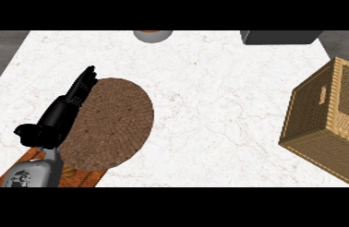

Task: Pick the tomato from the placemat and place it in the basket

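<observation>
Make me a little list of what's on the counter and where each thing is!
placemat: round brown woven placemat at the left of the counter
tomato: not visible anywhere in the head view
basket: wicker basket at the right edge, partly cut off
left hand: left hand, black, fingers straight, at the placemat's left edge
right hand: not in view
wooden board: wooden board at lower left, partly under the placemat
far edge: grey round object and dark box, both cut off

White marble counter (211, 106) holding a round brown woven placemat (112, 124) at left, a wicker basket (320, 120) at right, and a wooden board (81, 177) at the lower-left edge.
</observation>
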Robot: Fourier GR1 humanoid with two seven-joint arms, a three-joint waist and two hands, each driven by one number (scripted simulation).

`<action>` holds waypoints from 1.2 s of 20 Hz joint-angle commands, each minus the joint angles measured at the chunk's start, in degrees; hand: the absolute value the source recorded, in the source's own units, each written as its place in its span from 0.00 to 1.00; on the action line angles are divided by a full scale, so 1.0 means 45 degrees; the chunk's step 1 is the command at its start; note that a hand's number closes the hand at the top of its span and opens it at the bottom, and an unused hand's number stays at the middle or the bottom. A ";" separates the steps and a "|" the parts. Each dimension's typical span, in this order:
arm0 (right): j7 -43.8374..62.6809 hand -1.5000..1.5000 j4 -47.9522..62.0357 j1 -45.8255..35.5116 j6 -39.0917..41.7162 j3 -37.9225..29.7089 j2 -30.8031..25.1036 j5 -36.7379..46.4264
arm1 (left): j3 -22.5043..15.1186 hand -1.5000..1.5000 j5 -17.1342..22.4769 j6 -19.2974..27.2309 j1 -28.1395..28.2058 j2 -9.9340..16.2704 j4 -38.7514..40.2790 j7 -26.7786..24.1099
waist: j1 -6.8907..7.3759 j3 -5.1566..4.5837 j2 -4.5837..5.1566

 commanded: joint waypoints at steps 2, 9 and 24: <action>-0.2605 1.00 0.1754 0.1094 -0.1629 -0.0839 -0.0247 -0.0796 | 0.0207 0.50 -0.0002 -0.0065 -0.0512 0.0086 0.0473 0.0063 | 0.0025 -0.0005 0.0009; -0.4373 1.00 0.4138 0.0848 -0.3190 -0.1030 -0.1249 -0.0340 | -0.0122 0.50 -0.0369 0.0055 0.0203 -0.0233 0.0225 -0.0298 | 0.0079 -0.0010 0.0011; -0.6211 0.00 0.5718 0.0487 -0.4991 -0.1919 -0.2025 -0.3415 | 0.0371 0.50 -0.0067 -0.0431 0.0233 0.0214 -0.0216 -0.0231 | 0.0102 -0.0009 -0.0004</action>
